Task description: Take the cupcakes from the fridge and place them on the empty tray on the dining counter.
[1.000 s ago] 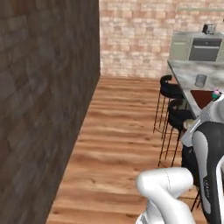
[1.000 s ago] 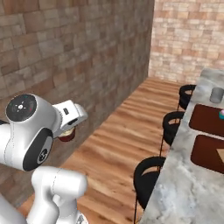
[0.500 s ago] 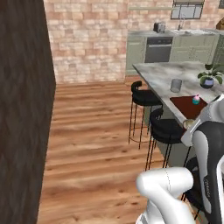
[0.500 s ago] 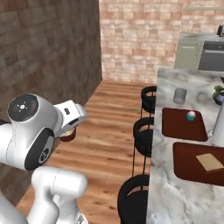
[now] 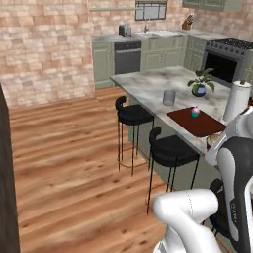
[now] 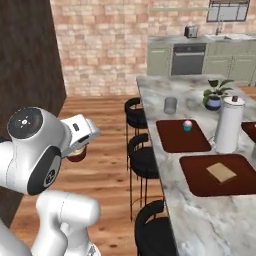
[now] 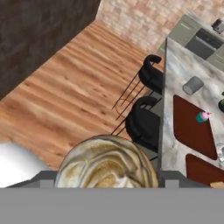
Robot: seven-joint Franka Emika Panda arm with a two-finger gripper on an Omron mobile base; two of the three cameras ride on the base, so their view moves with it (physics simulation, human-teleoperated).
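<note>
Holding a swirl-topped cupcake (image 7: 107,162) between our gripper's (image 7: 105,181) spread jaws, we face the marble counter (image 6: 200,215), where another cupcake (image 6: 187,125) sits on a tray (image 6: 172,142).

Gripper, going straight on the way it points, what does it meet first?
Past the cupcake it holds, the gripper likely meets the nearer black stool by the counter, or the wooden floor; depth is unclear.

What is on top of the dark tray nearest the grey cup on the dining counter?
One teal-wrapped, pink-frosted cupcake sits on the tray, toward its far end; the rest is bare. Nothing covers it.
</note>
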